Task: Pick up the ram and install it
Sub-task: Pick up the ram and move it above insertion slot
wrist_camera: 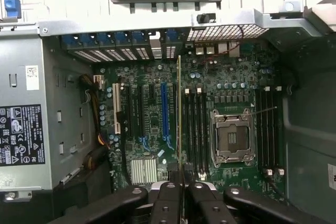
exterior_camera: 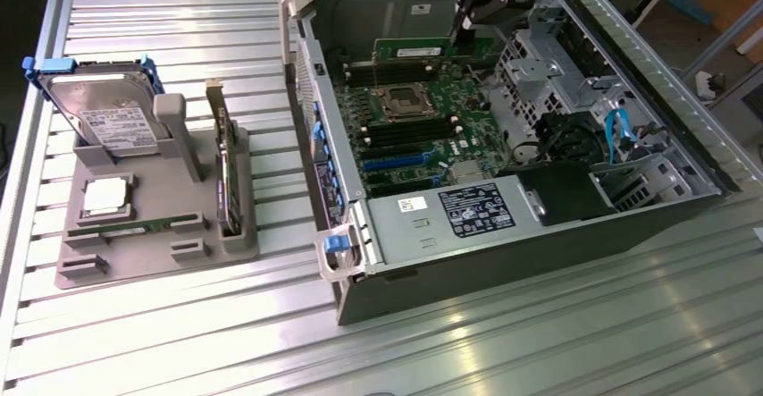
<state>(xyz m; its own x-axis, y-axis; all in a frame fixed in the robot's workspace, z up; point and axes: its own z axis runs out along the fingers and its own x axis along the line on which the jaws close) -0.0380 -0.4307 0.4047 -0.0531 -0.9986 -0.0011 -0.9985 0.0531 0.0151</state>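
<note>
Gripping the ram (wrist_camera: pixel 179 114) tight, the pincer (wrist_camera: pixel 179 188) hangs over the green board (wrist_camera: pixel 149 129). Pick-up is done; the ram seems not yet in the slot (wrist_camera: pixel 192 129) under it.

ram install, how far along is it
Pickup looks done: the gripper is shut on the ram, held clear of the grey holder. In hand: the stick hangs edge-on over the motherboard, near the memory slots. Left: seating it; it is not in a slot yet.
</note>
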